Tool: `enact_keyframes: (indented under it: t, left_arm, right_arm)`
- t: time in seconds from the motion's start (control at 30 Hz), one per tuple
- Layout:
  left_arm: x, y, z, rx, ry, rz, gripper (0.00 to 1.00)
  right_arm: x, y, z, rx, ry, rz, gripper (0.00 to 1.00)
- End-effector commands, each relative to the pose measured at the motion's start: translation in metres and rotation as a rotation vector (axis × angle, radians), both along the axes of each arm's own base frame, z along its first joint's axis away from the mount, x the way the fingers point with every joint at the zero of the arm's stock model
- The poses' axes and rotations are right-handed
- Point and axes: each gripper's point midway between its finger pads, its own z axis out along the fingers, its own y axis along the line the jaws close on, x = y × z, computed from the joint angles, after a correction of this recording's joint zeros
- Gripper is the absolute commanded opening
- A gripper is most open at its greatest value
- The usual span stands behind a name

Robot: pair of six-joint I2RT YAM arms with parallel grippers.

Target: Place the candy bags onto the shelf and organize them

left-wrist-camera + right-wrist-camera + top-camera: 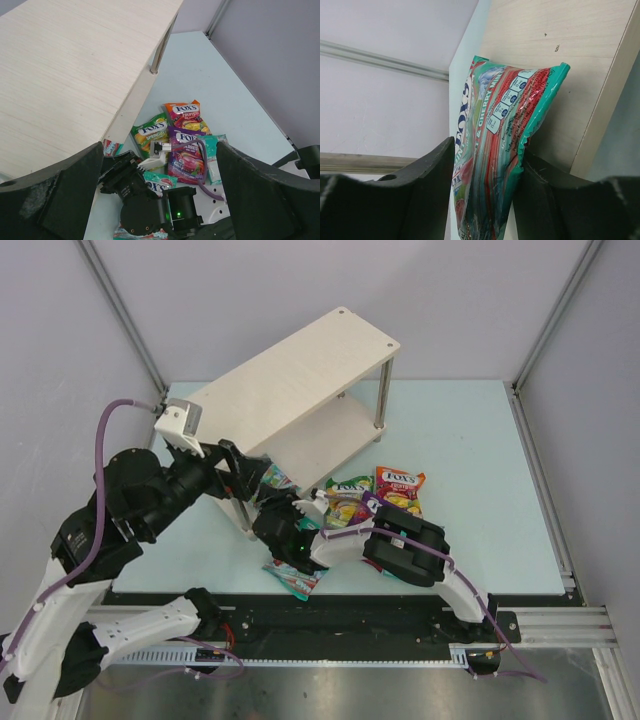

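The shelf (300, 370) stands slanted at the back left. My right gripper (272, 515) reaches to the near end of its lower board. A teal candy bag (495, 150) stands on edge between its fingers and leans against the pale board (555, 60). The jaws are loosened, with a sliver of gap at the left finger (427, 190). My left gripper (160, 190) hovers wide open above the right wrist, holding nothing. Green-yellow (151, 131), red-orange (186, 114) and purple (186, 152) candy bags lie together on the table. Another teal bag (292, 578) lies near the front edge.
The right arm (410, 550) lies across the near middle of the pale blue table (470, 440), over part of the bag pile. A purple cable (202, 170) loops over the purple bag. Grey walls and metal frame posts close in the back and sides.
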Motion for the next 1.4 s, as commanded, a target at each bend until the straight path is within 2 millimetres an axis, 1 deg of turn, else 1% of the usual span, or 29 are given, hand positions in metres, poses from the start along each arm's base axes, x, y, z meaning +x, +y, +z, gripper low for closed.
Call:
enact_keyframes:
  t: [0.0, 0.17, 0.23, 0.37, 0.53, 1.03, 1.23, 1.37]
  left_arm:
    - [-0.002, -0.001, 0.004, -0.022, -0.010, -0.009, 0.98]
    - [-0.001, 0.000, 0.003, -0.016, -0.009, -0.006, 0.98]
    - [-0.001, -0.001, 0.003, -0.016, -0.008, -0.008, 0.98]
    - [0.000, -0.002, 0.002, -0.020, -0.011, -0.006, 0.98]
    - [0.000, -0.001, 0.003, -0.023, -0.011, -0.004, 0.98]
    - [-0.002, -0.001, -0.002, -0.030, -0.003, -0.005, 0.99]
    - [-0.003, -0.003, -0.007, -0.035, 0.008, -0.014, 0.99]
    - [-0.004, -0.003, -0.009, -0.040, 0.011, -0.016, 0.98]
  right_arm:
    - [-0.004, -0.012, 0.012, -0.015, -0.021, -0.041, 0.51]
    - [-0.007, -0.021, 0.012, -0.050, -0.013, -0.032, 0.53]
    - [-0.009, -0.028, 0.010, -0.058, -0.005, -0.030, 0.54]
    - [-0.008, -0.037, 0.008, -0.080, 0.006, -0.022, 0.55]
    - [-0.014, -0.039, 0.005, -0.103, 0.011, 0.001, 0.56]
    - [-0.019, -0.043, -0.008, -0.133, 0.036, 0.027, 0.59]
    - [-0.019, -0.053, -0.021, -0.130, 0.075, 0.018, 0.61]
    - [-0.022, -0.057, -0.024, -0.140, 0.085, 0.021, 0.61]
